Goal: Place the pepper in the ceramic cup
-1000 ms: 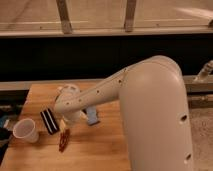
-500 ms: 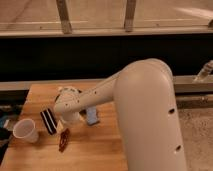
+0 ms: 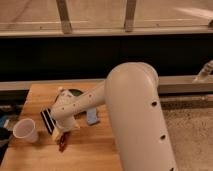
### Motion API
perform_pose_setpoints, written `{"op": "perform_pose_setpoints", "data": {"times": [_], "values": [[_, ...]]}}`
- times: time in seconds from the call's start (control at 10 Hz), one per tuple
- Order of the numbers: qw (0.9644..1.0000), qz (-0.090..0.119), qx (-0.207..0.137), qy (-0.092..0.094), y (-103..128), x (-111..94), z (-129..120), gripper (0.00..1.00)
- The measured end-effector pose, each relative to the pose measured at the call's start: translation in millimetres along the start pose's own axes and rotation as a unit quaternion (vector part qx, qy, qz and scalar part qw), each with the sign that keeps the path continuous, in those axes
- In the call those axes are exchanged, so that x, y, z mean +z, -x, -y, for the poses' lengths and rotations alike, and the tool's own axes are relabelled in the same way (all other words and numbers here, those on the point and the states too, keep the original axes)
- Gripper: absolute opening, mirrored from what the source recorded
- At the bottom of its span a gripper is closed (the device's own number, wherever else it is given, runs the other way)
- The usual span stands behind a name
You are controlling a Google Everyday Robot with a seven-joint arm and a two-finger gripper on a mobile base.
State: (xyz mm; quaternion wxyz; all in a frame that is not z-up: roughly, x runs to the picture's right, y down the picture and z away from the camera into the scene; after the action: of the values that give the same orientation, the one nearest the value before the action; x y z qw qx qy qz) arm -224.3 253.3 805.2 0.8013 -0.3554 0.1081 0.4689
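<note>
Hanging low over the wooden desk [image 3: 95, 152]: pincer [image 3: 59, 134], at the end of the bulky white arm [image 3: 131, 107], toward the front left part of the board. Grip state: open, holding nothing.

Just beneath the pincer and a little nearer the camera: pepper [image 3: 62, 145], dark red, slender, lying on the desk. Contact with the pincer: cannot tell.

Left of the pincer in the picture: ceramic cup [image 3: 26, 131], white, upright, mouth upward, standing apart from the pepper.

Between cup and pincer, slightly farther back: striped block [image 3: 48, 121], black and white, close against the pincer's side.

Right of the pincer: small blue object [image 3: 93, 116], flat on the desk.

Behind the pincer, partly hidden by the arm: dark green bowl [image 3: 76, 92].

Pepper outside the cup, on bare wood.
</note>
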Motion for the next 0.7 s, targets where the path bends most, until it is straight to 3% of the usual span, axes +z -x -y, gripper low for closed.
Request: {"op": "perform_pose_setpoints", "data": {"times": [0.7], "values": [[0.9993, 0.019, 0.013, -0.030, 0, -13, -3, 0.06]]}}
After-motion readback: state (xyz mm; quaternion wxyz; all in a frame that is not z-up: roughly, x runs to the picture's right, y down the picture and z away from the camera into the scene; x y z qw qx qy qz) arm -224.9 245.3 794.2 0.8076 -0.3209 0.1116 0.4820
